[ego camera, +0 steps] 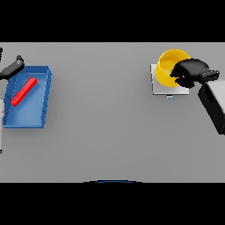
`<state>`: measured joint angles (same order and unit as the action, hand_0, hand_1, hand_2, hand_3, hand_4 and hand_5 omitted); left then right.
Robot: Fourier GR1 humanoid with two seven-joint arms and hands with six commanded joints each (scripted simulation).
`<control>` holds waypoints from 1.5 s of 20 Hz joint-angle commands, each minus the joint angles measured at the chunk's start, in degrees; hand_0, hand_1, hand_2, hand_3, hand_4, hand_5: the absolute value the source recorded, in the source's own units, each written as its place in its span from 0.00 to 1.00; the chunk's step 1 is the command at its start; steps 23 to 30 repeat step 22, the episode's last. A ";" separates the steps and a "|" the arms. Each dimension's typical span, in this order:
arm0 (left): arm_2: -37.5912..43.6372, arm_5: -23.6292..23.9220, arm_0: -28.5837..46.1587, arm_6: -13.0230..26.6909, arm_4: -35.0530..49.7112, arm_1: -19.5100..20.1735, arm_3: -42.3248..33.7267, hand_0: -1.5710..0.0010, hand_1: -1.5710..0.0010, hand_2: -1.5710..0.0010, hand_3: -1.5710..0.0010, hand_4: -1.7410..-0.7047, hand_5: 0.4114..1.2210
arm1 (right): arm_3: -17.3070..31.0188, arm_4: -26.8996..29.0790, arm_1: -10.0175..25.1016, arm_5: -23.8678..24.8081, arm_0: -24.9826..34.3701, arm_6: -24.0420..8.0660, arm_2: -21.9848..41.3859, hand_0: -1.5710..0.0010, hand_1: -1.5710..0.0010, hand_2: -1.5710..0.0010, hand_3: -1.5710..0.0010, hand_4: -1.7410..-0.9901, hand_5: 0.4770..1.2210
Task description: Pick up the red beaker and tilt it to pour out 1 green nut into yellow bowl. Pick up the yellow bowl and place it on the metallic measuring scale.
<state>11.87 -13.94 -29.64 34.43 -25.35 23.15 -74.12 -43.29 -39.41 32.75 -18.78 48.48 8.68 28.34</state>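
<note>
head view, near to far: bare grey table (105,132) in the foreground, nothing on it there. at mid-depth on the left, a blue tray (39,112) holding a red beaker (23,91) lying on its side, long axis running diagonally from lower left to upper right. just beyond the tray's far left corner, the left hand (13,67), dark, apart from the beaker; cannot tell how its fingers stand. farther back on the right, the right hand (190,72) with fingers curled over the near right rim of the yellow bowl (169,66), apparently holding it. bowl sitting over the metallic measuring scale (163,87), covering its far part; cannot tell whether resting or just above. bowl round, bright yellow, open side up, a small green spot inside, likely the nut. probably only letting go and drawing the right hand away remain.
</note>
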 commanded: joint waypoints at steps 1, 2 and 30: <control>0.02 0.01 -0.12 0.01 -0.05 0.11 -0.04 1.00 1.00 1.00 1.00 0.87 0.45 | 0.19 0.23 -0.32 0.09 -0.17 0.09 0.06 0.11 0.22 0.13 0.00 0.01 1.00; -0.02 0.19 -0.15 -0.53 -0.09 0.01 0.35 1.00 1.00 1.00 1.00 0.87 0.44 | 0.61 0.54 -0.53 0.09 -0.09 -0.04 -0.14 0.10 0.22 0.11 0.02 0.02 1.00; -0.37 0.32 0.83 0.08 0.13 -0.80 -1.99 1.00 1.00 1.00 1.00 0.86 0.44 | 2.75 1.19 0.11 -4.57 0.39 -0.77 0.13 0.97 0.98 0.96 0.83 0.44 0.43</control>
